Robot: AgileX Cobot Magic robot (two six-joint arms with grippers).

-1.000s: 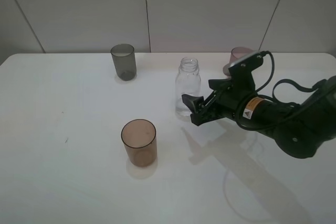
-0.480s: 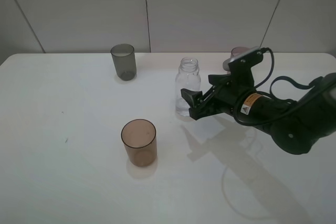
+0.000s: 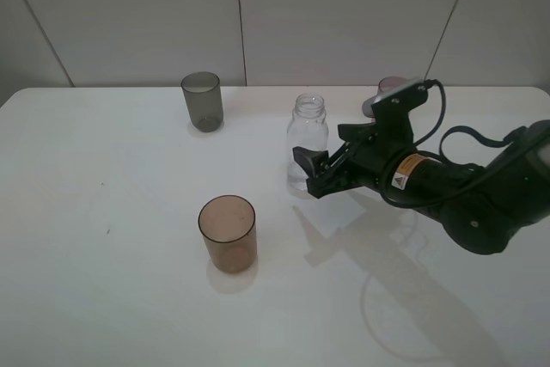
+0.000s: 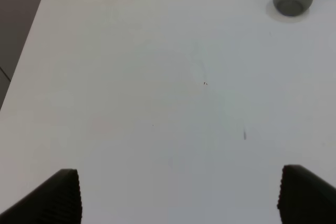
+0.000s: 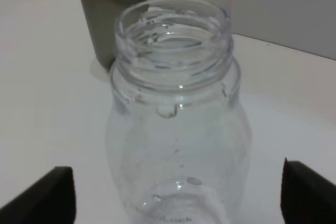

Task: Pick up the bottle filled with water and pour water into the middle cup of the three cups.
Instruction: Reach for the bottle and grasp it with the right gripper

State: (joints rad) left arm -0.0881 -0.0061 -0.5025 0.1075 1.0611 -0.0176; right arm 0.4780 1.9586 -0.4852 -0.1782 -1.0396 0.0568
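The bottle is standing upright on the white surface near the middle of the frame, and the right claw is hovering spread wide beside it, its mouth facing the bottle's lower body

There are 3 translucent tumblers on 1 white table: 1 amber-brown tumbler, 1 smoky grey tumbler and 1 pinkish-mauve tumbler, which is mostly hidden behind the arm. There is 1 clear plastic bottle. The exterior view shows 1 black robot arm. The grippers are 2 in total: 1 right gripper and 1 left gripper, of which only 2 dark fingertips show.
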